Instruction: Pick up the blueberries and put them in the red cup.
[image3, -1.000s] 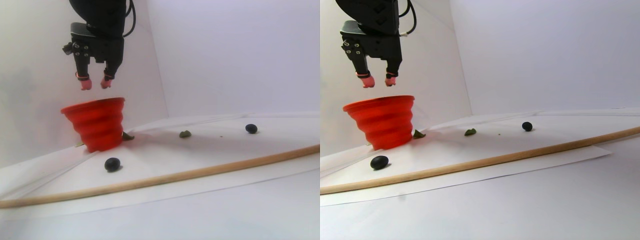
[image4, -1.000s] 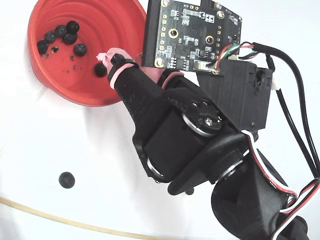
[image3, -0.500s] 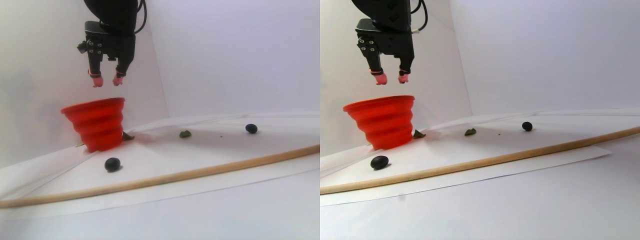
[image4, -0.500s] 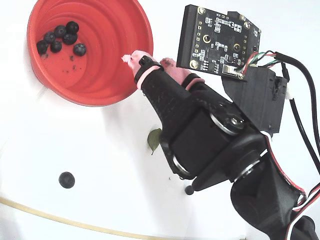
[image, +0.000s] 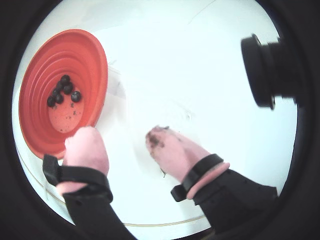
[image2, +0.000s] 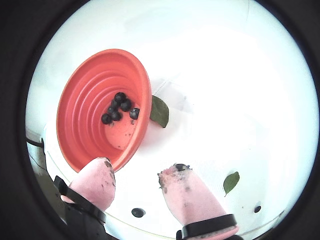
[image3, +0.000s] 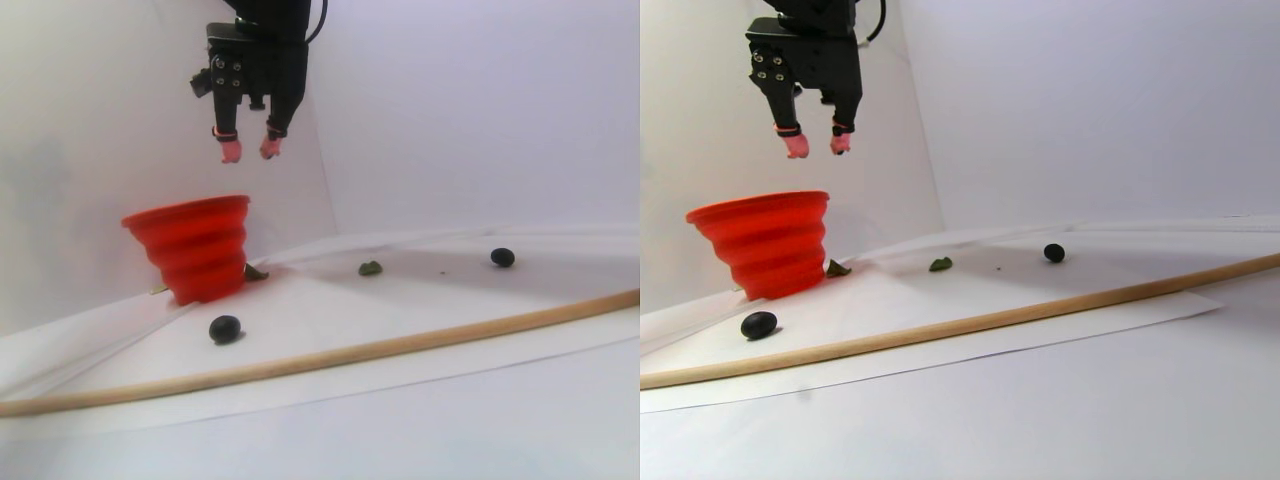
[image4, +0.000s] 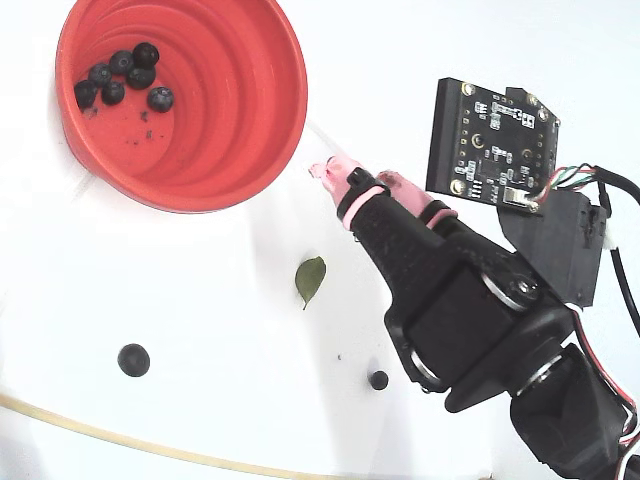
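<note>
I work in a small makeshift test booth, more a hobby bench or lab corner than a kitchen. Plain white walls (image3: 480, 110) meet in a corner behind me, and the floor is white paper sheets (image3: 1000, 335) whose edges lie loose on the white table. A thin wooden stick (image3: 400, 345) curves along the paper like a boundary. A bare circuit board (image4: 492, 135) with exposed wires (image4: 560, 180) rides on my wrist. A collapsible red cup (image4: 250, 110), loose blueberries (image4: 133, 359) and small leaves (image4: 310, 280) are the only props.
</note>
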